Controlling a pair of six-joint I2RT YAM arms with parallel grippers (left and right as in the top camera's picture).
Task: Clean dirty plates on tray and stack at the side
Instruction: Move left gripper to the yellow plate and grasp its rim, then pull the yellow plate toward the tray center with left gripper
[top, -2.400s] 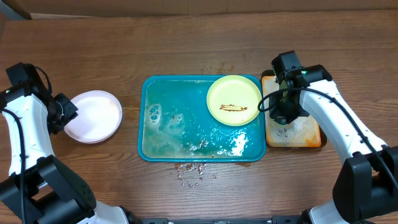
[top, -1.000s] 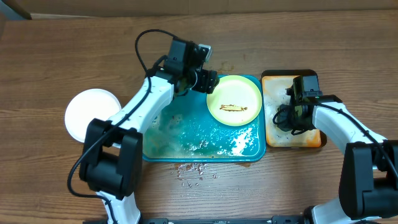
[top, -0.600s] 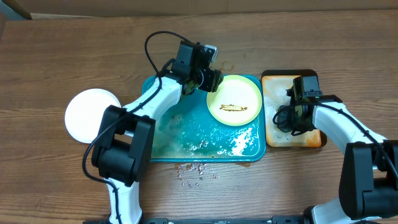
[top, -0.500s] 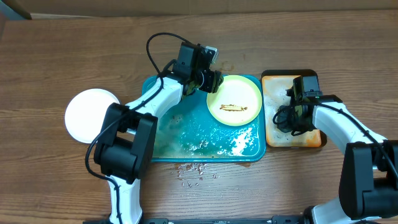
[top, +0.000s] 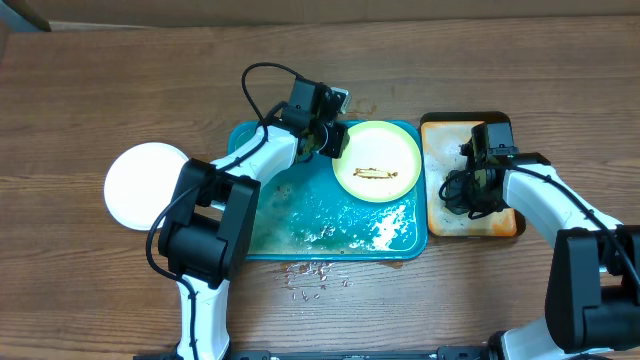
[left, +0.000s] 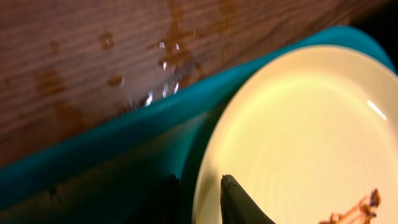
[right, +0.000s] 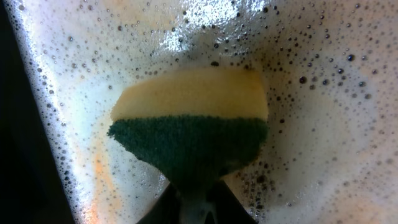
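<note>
Teal tray (top: 300, 215): yellow plate (top: 385, 150) rim between left jaws.

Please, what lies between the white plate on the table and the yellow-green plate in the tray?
In the overhead view: first bare wood, then the tray, its rim and its wet, foamy floor. The left arm reaches across above that floor.

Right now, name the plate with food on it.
The yellow-green plate on the teal tray, with a brown smear in its middle; the white plate on the table looks clean.
</note>
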